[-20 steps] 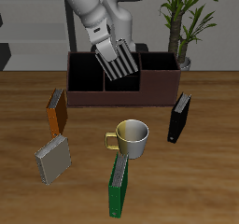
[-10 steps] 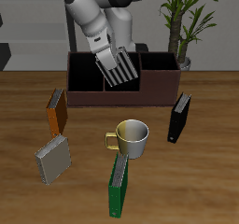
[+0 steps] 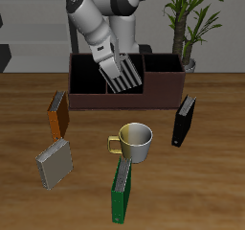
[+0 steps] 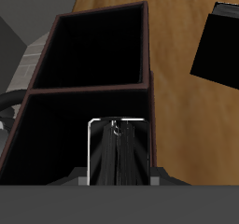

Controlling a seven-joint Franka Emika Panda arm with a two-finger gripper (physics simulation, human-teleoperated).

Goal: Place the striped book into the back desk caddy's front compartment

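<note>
The tool (image 3: 107,57) grips the striped book (image 3: 122,73) tilted above the back desk caddy (image 3: 124,92), its lower edge over the middle cells, on a wooden bench (image 3: 211,176).

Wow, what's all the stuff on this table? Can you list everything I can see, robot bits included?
Striped book: one, black and light-grey stripes, held tilted over the caddy's middle.
Back desk caddy: one, reddish-brown box with black inside, at the table's back.
Orange-brown book: one, in front of the caddy.
Grey book: one, nearer the front edge than the orange-brown one.
Mug: one, white-grey with a yellow handle, mid-table.
Green book: one, near the front edge.
Black book: one, upright beside the mug.
Plant: one, green, behind the caddy.
Table: one, brown wood.
Robot arm: one, white.
Gripper: one, gripping the striped book's upper edge.
</note>
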